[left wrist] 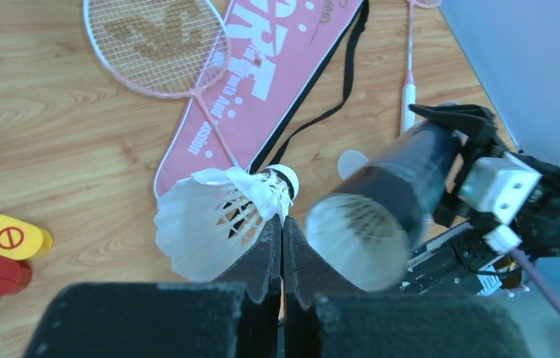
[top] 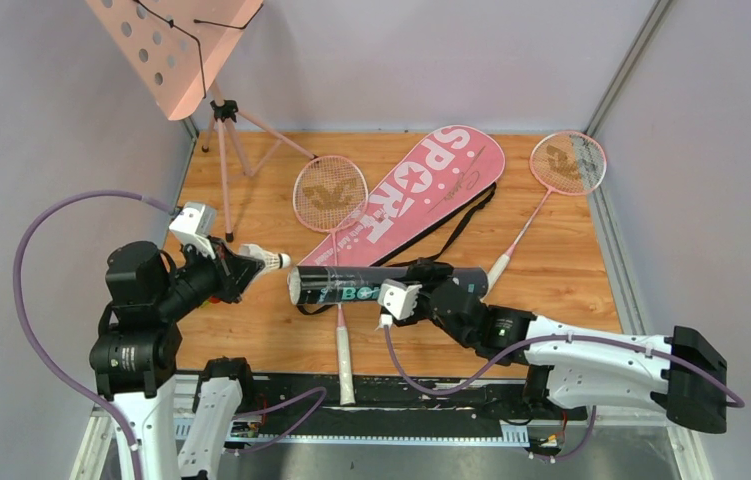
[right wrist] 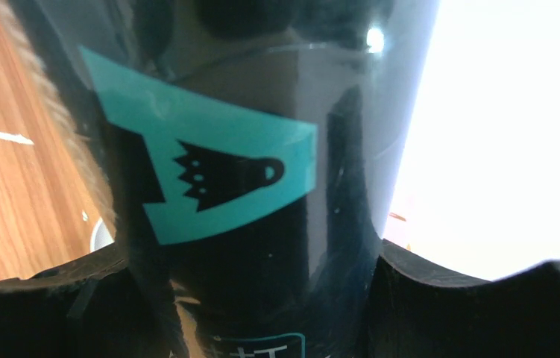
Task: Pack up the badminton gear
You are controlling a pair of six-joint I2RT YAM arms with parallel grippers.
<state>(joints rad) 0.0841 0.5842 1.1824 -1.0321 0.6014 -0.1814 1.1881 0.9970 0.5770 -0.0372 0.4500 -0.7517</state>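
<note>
pinching a shuttlecock (left wrist: 213,224), left gripper (left wrist: 282,224) faces the tube (left wrist: 388,194) — clamped in right gripper (top: 429,285).

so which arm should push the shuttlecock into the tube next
Left. The left fingers pinch the shuttlecock, cork pointing toward the open mouth of the tube close by. The right fingers are clamped around the tube, holding it level, so that arm probably just steadies it.

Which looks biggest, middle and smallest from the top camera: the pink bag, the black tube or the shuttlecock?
1. pink racket bag
2. black tube
3. shuttlecock
The last two are held up, maybe nearer the camera; the order is plain anyway.
</note>
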